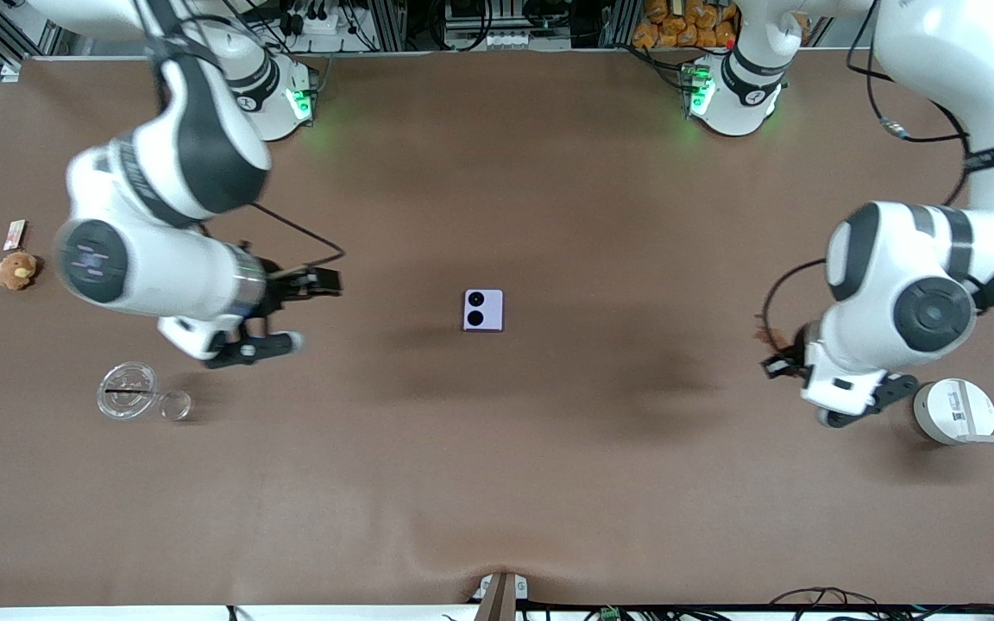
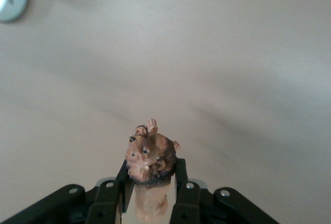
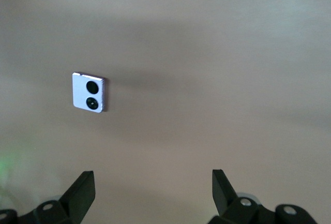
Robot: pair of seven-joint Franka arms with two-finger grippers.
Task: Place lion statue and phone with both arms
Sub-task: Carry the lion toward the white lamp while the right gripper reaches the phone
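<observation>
1. Nearest the front camera I see a clear lid (image 1: 127,390) with a small clear cup (image 1: 175,404) touching it, toward the right arm's end.
2. My right gripper (image 1: 277,315) hangs over bare table just above them, fingers (image 3: 83,190) spread wide, holding nothing.
3. Lying flat mid-table, well apart from both arms, is the phone (image 1: 483,310) (image 3: 89,92).
4. My left gripper (image 1: 780,352) (image 2: 150,193) is clamped on the lion statue (image 2: 150,164), up beside the round white device (image 1: 953,411).
5. A brown plush (image 1: 15,270) sits near the table edge.
</observation>
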